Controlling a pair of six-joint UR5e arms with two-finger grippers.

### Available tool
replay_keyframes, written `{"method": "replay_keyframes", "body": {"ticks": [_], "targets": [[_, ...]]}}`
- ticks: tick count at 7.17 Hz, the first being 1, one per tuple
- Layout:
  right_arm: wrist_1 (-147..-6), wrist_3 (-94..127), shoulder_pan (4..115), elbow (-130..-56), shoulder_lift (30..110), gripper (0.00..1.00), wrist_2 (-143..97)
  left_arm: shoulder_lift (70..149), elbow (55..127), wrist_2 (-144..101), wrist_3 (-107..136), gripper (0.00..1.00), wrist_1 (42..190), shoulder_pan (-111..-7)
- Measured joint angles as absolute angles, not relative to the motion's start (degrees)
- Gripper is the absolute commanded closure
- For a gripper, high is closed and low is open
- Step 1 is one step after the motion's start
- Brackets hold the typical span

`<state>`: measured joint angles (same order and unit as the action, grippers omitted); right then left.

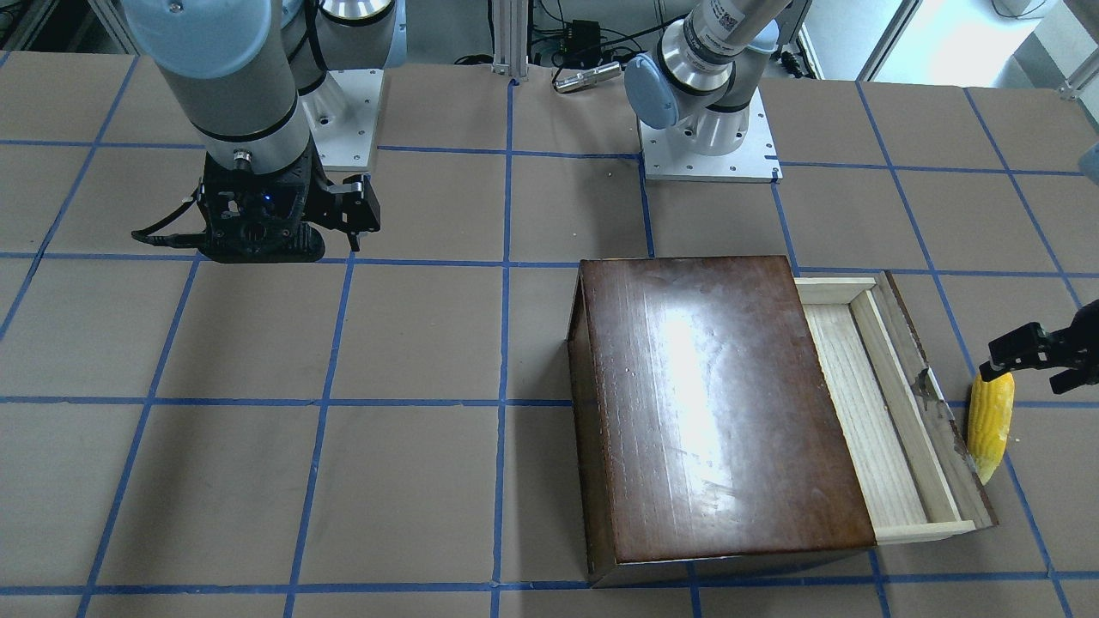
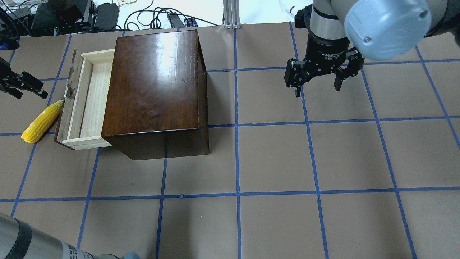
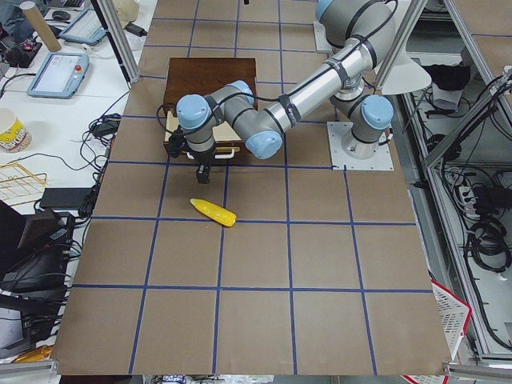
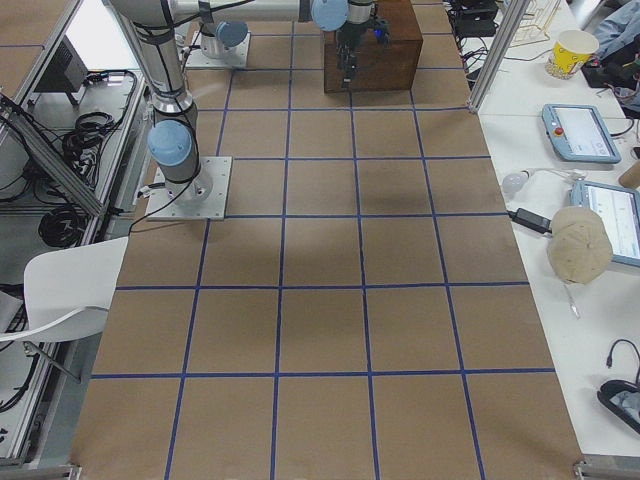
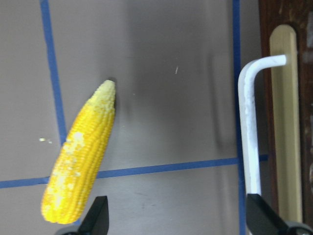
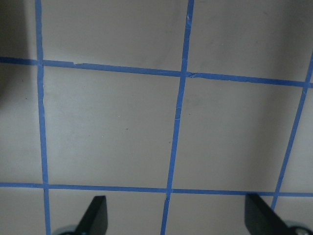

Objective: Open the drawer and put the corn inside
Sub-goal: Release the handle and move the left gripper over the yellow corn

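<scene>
The drawer (image 2: pixel 90 99) is pulled out of the dark-brown box (image 2: pixel 154 79) and its pale wood tray is empty. The yellow corn (image 2: pixel 40 121) lies on the table just outside the drawer's chipped front panel; it also shows in the front view (image 1: pixel 990 422). My left gripper (image 2: pixel 30 94) is open and empty, hanging above the table beside the corn's blunt end. In the left wrist view the corn (image 5: pixel 80 174) lies left of centre, with the drawer's white handle (image 5: pixel 247 132) on the right. My right gripper (image 2: pixel 317 91) is open and empty, far from the box.
The table is brown paper with a blue tape grid (image 2: pixel 237 158). Cables and power bricks (image 2: pixel 72 14) lie past the far edge behind the box. The arm bases (image 1: pixel 708 146) stand on the robot's side of the table.
</scene>
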<state>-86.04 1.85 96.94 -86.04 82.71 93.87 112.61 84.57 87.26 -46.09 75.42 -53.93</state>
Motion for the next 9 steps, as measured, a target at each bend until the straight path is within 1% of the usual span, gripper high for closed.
{"method": "replay_keyframes", "body": {"ticks": [3, 6, 9], "targets": [[-86.04, 1.85, 96.94, -86.04, 82.71, 0.00, 93.87, 114.32, 85.99, 87.60, -58.58, 0.00, 71.54, -51.76], [-86.05, 1.84, 96.94, -86.04, 82.71, 0.00, 93.87, 117.37, 89.61, 88.90, -69.57, 0.00, 63.43, -49.95], [-86.04, 1.85, 96.94, -86.05, 82.71, 0.00, 93.87, 120.68, 91.86, 89.14, -72.40, 0.00, 58.23, -48.11]]}}
